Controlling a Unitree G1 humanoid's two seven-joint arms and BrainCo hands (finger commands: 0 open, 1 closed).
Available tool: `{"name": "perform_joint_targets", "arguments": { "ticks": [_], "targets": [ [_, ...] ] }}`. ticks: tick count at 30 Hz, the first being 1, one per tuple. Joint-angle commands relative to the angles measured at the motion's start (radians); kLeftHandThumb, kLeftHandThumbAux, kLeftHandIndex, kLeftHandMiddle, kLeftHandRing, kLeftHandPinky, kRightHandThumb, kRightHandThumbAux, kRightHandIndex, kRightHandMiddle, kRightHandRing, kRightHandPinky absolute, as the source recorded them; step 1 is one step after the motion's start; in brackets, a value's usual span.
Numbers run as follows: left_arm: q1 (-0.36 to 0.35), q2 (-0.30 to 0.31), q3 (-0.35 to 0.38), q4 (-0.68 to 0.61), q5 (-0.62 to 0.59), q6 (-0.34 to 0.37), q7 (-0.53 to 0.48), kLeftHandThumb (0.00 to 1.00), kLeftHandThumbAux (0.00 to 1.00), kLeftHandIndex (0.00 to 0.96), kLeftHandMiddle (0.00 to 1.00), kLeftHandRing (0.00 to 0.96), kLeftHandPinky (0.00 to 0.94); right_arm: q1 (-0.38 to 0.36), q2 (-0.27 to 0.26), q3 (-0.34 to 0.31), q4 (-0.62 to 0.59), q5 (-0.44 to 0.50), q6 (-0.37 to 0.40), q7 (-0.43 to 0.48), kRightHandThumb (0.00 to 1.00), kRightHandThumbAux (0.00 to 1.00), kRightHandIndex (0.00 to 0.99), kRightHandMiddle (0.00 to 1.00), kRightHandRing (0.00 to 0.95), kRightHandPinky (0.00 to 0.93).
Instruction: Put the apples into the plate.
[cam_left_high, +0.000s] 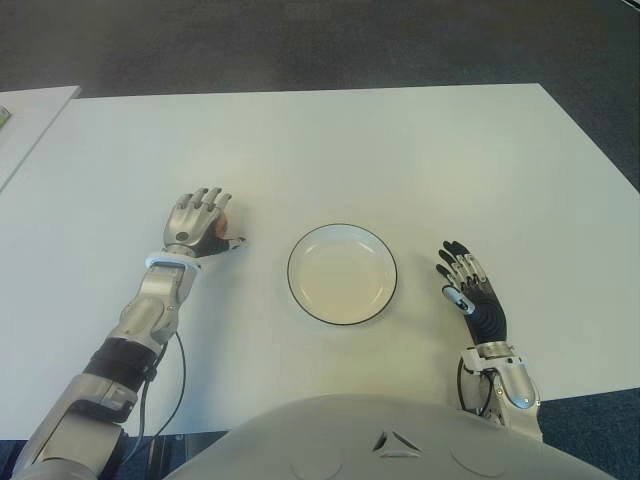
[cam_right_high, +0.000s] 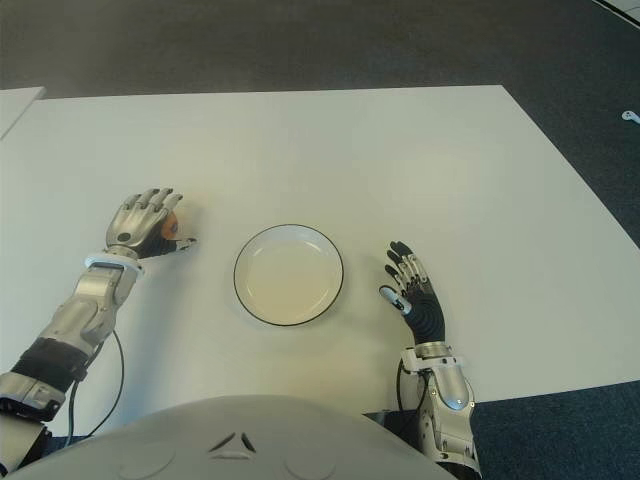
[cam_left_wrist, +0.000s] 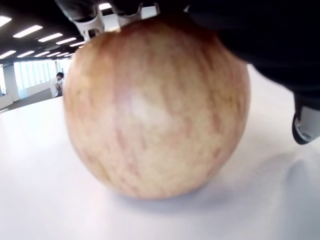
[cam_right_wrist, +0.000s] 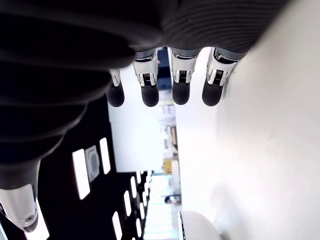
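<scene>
**Apple covered by the left hand, plate lying bare at desk centre**

Left eye view: A wide white desk (cam_left_high: 400, 150) is being shown against dark grey carpet beyond its far edge. A second pale surface (cam_left_high: 25, 125) is standing just off the desk's left edge, apart from it. A round white plate (cam_left_high: 342, 274) with a thin dark rim is lying near the middle of the desk with nothing in it. The left hand (cam_left_high: 198, 222) is being held over an apple (cam_left_high: 223, 226) to the left of the plate, and only a sliver of orange skin is showing past the fingers. The right hand (cam_left_high: 466, 282) is showing to the right of the plate, palm facing inward, fingers straight and relaxed, nothing in it.

Right eye view: The same layout is being seen. No brand, label or readable writing is being shown.

Left wrist view: The apple, yellow streaked with red, is sitting on the desk and filling the picture. The left hand's fingers are being curled over its top, touching the skin; a full grip cannot be confirmed. Behind, ceiling strip lights and bright windows are being shown, with a person standing far off.

Right wrist view: The right hand's four fingers (cam_right_wrist: 181, 80) are being held straight out beside the desk surface, gripping nothing. Rows of ceiling lights are visible beyond.
</scene>
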Motion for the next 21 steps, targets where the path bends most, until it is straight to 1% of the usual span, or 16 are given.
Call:
{"name": "perform_joint_targets", "arguments": {
  "ticks": [1,14,21],
  "targets": [
    [-0.002,-0.014,-0.031,0.079,-0.019,-0.002,0.004,0.226,0.403,0.000,0.000,0.000,0.000,0.031,-0.003,-0.014,0.042,0.020,0.063,0.003,0.160,0.597,0.000,0.000,0.000,0.000],
    [-0.044,-0.014,-0.064,0.215,-0.061,-0.027,0.076,0.216,0.403,0.000,0.000,0.000,0.000,0.029,-0.026,-0.045,0.054,0.028,0.059,0.013,0.161,0.613,0.000,0.000,0.000,0.000],
    [-0.046,-0.014,-0.069,0.237,-0.067,-0.020,0.101,0.220,0.413,0.000,0.000,0.000,0.000,0.033,-0.024,-0.066,0.053,0.048,0.054,0.019,0.165,0.612,0.000,0.000,0.000,0.000]
  ]
}}
